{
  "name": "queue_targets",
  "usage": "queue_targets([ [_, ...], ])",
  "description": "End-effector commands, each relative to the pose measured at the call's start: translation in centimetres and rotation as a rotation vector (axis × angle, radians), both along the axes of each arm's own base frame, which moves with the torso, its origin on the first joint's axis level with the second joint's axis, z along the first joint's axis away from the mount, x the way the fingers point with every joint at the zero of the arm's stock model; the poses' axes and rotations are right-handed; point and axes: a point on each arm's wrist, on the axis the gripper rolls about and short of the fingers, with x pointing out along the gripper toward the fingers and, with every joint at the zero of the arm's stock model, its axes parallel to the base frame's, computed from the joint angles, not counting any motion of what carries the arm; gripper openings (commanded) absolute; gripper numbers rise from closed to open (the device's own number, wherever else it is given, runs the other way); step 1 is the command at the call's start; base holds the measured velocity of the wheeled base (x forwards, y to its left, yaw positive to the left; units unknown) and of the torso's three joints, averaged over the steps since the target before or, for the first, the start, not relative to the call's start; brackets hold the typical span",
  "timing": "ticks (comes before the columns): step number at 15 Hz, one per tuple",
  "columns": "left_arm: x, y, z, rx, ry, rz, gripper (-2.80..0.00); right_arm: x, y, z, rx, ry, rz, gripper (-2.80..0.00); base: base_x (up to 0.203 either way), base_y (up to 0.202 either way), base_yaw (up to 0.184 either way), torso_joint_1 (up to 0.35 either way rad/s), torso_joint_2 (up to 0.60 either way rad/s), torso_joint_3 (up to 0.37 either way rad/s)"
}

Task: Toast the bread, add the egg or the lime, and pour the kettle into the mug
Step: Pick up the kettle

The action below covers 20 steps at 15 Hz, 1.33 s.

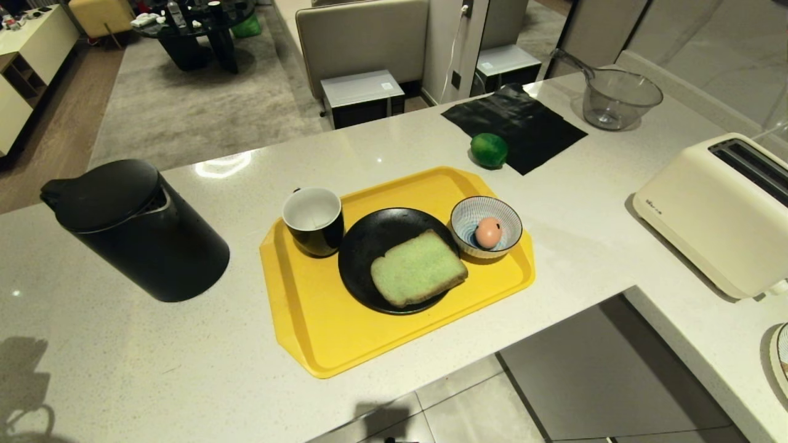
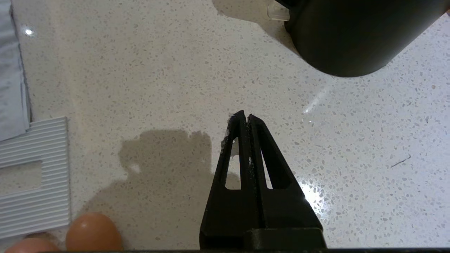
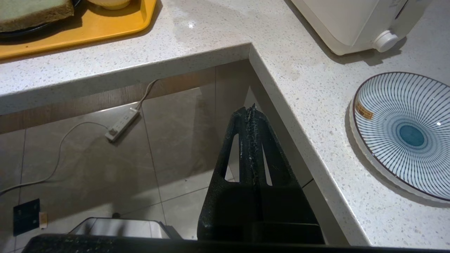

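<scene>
Head view: we see the bread (image 1: 418, 267) on a black plate (image 1: 369, 246), the egg (image 1: 488, 232) in a striped bowl (image 1: 471, 212), the mug (image 1: 313, 220) on a yellow tray (image 1: 320, 332), the lime (image 1: 489, 150) behind, the kettle (image 1: 132, 231) at left, the toaster (image 1: 708, 209) at right; no arms in sight.
Left wrist view: our left gripper (image 2: 245, 117), fingers pressed together, empty, hangs over bare counter (image 2: 140, 70) near the kettle (image 2: 351, 35).
Right wrist view: our right gripper (image 3: 250, 111), fingers together, sits below the counter edge.
Risk: closed fingers could knock the kettle; its handle is hidden.

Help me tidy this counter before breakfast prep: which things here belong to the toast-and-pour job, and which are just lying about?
Part of the job:
bread
egg
lime
kettle
mug
toaster

Lying about:
clear bowl
black cloth
striped plate
</scene>
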Motion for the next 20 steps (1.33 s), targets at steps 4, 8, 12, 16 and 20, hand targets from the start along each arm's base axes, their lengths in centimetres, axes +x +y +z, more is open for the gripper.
queue_targets([
  [4,0.1,0.2,-0.2,0.008,-0.01,-0.01,0.0,0.2,0.0,-0.7,-0.001,0.027,0.001,-2.8,0.0,0.0,0.0,0.0,0.0,0.0],
  [8,0.5,0.8,-0.3,0.01,-0.015,-0.039,0.0,0.2,0.0,-0.7,-0.001,0.026,0.001,-2.8,0.0,0.0,0.0,0.0,0.0,0.0],
  [12,1.9,3.2,-0.1,0.065,-0.041,-0.113,0.0,0.2,0.0,-0.7,-0.001,0.027,0.001,-2.8,0.0,0.0,0.0,0.0,0.0,0.0],
  [16,3.1,5.1,0.5,0.111,-0.057,-0.129,0.0,0.2,0.0,-0.7,-0.001,0.027,0.001,-2.8,0.0,0.0,0.0,0.0,0.0,0.0],
  [20,5.3,6.2,0.2,0.09,-0.058,-0.179,0.0,0.2,0.0,-0.7,-0.001,0.025,0.001,-2.8,0.0,0.0,0.0,0.0,0.0,0.0],
])
